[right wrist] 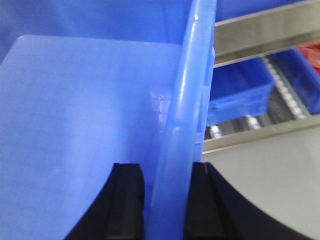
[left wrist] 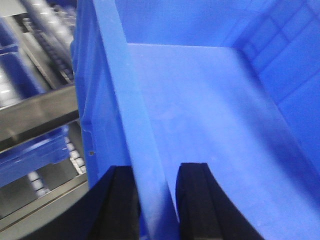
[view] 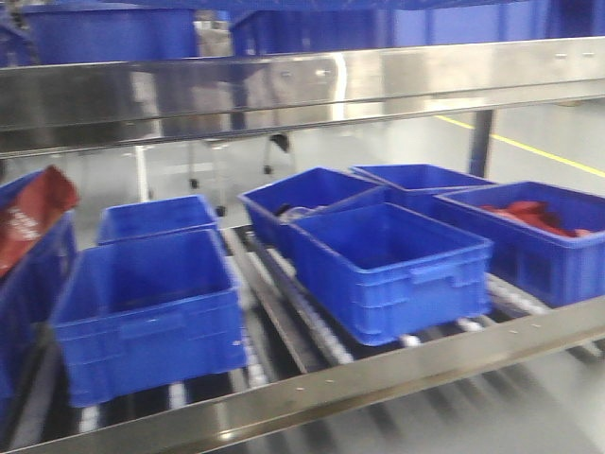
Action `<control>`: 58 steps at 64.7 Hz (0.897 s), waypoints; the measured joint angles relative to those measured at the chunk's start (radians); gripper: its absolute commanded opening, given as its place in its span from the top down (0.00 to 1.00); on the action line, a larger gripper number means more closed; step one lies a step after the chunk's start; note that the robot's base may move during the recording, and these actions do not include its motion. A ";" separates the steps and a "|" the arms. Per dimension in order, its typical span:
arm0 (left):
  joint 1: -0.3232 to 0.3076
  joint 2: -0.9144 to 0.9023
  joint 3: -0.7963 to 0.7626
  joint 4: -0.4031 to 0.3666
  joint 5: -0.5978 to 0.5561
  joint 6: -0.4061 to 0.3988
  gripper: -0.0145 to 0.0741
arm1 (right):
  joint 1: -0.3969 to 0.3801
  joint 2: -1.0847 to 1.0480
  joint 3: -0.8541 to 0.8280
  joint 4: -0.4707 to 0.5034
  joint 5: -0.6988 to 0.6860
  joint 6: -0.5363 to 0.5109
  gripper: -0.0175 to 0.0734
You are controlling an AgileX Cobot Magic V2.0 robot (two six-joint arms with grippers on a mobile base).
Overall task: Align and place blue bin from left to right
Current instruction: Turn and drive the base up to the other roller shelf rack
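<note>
Though blurry — blue bin (left wrist: 200, 110) within gripper (left wrist: 156, 169)

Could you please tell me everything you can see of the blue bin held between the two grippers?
The blue bin is a smooth, glossy medium-blue plastic crate. It is open-topped, its visible floor is bare, and raised grid ribs sit high on one wall. The left gripper straddles one side wall's rim, a finger on each face; the right gripper clamps the other side wall's rounded rim likewise. Behind it are the steel roller shelf and other blue bins. It is held up in the air by the two grippers.
</note>
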State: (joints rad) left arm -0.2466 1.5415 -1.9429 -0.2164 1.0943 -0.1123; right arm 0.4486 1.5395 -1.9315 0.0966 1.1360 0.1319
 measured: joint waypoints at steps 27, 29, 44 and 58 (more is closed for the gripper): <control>0.000 0.000 0.000 0.000 0.000 0.000 0.96 | 0.000 0.000 0.000 0.000 0.000 0.000 0.98; 0.000 0.000 0.000 0.000 0.000 0.000 0.96 | 0.000 0.000 0.000 0.000 0.000 0.000 0.98; 0.000 0.000 0.000 0.002 0.002 0.000 0.96 | 0.000 0.000 0.000 0.002 0.000 0.000 0.98; 0.000 0.000 0.000 0.002 0.002 0.000 0.96 | 0.000 0.000 0.000 0.002 0.000 0.000 0.98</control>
State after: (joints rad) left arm -0.2466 1.5415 -1.9429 -0.2146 1.0961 -0.1123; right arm 0.4486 1.5395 -1.9315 0.0984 1.1360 0.1319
